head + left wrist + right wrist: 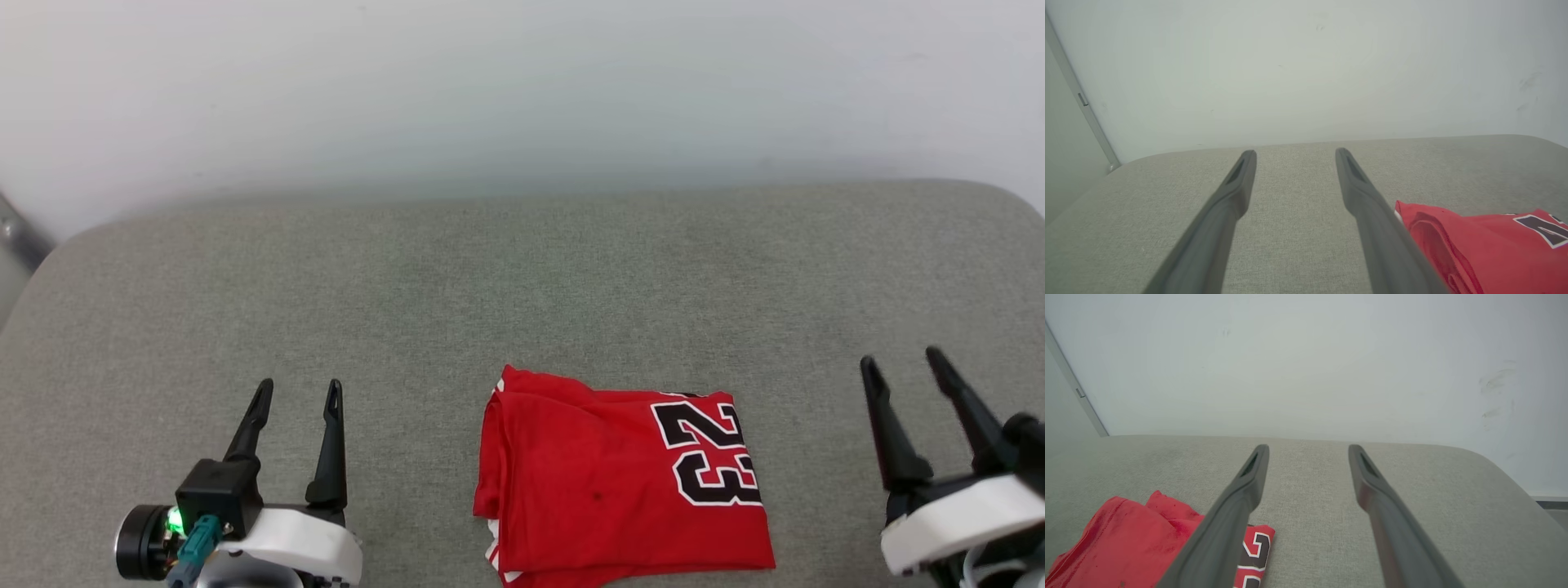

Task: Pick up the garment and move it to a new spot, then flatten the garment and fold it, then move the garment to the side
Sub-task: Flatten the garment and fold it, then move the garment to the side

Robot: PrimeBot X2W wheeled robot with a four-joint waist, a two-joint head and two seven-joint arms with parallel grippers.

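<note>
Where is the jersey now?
The jersey lies folded on the grey cushion, low and just right of centre in the head view, between the left gripper and the right gripper, touching neither.

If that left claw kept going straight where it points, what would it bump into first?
Likely nothing close: the left gripper points over bare grey cushion toward the white wall; the red garment lies off to its right.
</note>
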